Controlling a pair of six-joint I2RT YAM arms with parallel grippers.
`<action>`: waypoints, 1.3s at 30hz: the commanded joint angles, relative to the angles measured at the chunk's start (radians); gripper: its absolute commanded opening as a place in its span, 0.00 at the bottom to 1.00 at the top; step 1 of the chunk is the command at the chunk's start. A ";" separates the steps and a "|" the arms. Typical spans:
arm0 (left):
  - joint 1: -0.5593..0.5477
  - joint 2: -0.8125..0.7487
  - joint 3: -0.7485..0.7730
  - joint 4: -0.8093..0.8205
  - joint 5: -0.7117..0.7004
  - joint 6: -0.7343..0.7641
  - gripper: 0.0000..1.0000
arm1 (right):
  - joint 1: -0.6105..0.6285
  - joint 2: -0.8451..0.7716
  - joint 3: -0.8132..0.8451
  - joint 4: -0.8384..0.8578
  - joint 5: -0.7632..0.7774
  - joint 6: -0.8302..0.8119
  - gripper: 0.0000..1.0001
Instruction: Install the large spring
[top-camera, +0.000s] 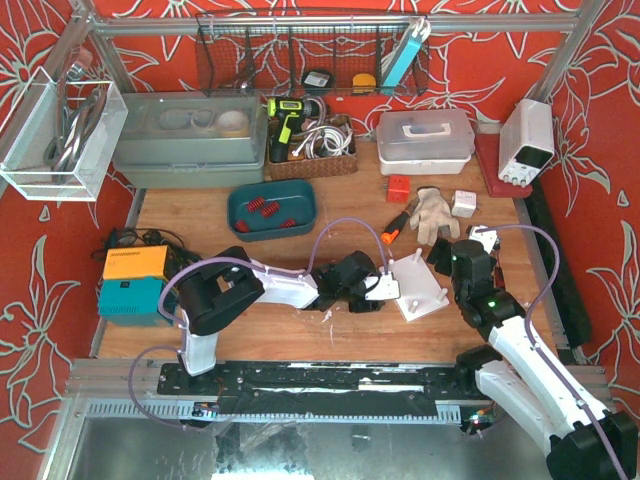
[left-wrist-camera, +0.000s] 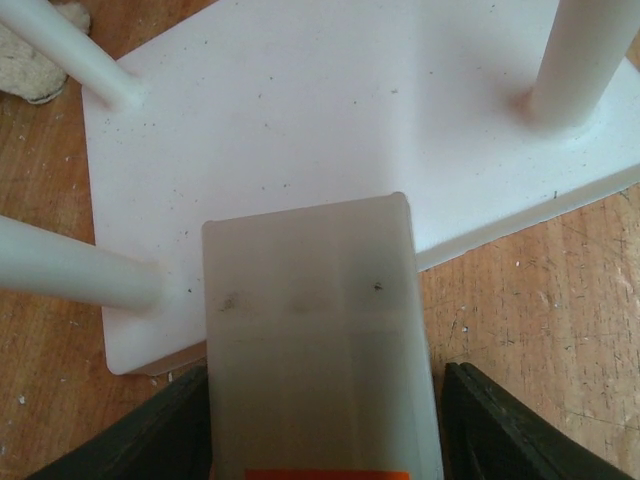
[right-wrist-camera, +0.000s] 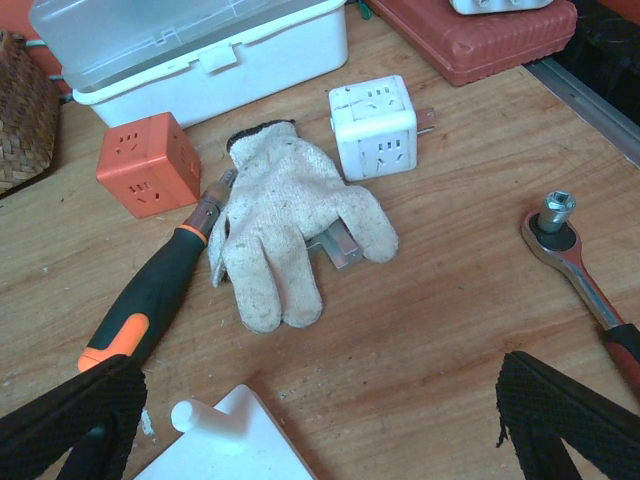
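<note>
Red floral walls (top-camera: 600, 100) ring a wooden worktop (top-camera: 190, 215); the left hand (left-wrist-camera: 325, 400) clamps a white block (left-wrist-camera: 310, 330) by the pegged plate (left-wrist-camera: 330, 130), and the right hand (right-wrist-camera: 320, 410) gapes wide.

desk (right-wrist-camera: 420, 330): worn, matt wood
peg plate (left-wrist-camera: 330, 130): smooth matt white plastic
block (left-wrist-camera: 320, 340): translucent plastic
glove (right-wrist-camera: 280, 225): rough knitted cloth
ratchet (right-wrist-camera: 560, 235): shiny metal

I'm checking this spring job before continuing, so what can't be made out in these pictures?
- Left wrist view: the white block fills the left claw; grip unclear.
- Top view: red springs in the teal tray too small to size.
- Right wrist view: glove hides most of a metal piece.
</note>
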 joint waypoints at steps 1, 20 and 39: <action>-0.002 0.000 -0.019 -0.037 -0.008 0.013 0.60 | 0.002 -0.001 -0.005 0.011 0.023 0.009 0.96; 0.026 -0.288 -0.176 -0.004 -0.435 -0.515 0.22 | 0.003 0.019 -0.005 0.020 0.011 0.005 0.95; 0.379 -1.030 -0.590 -0.570 -0.554 -1.377 0.01 | 0.003 0.042 -0.004 0.032 -0.010 0.009 0.95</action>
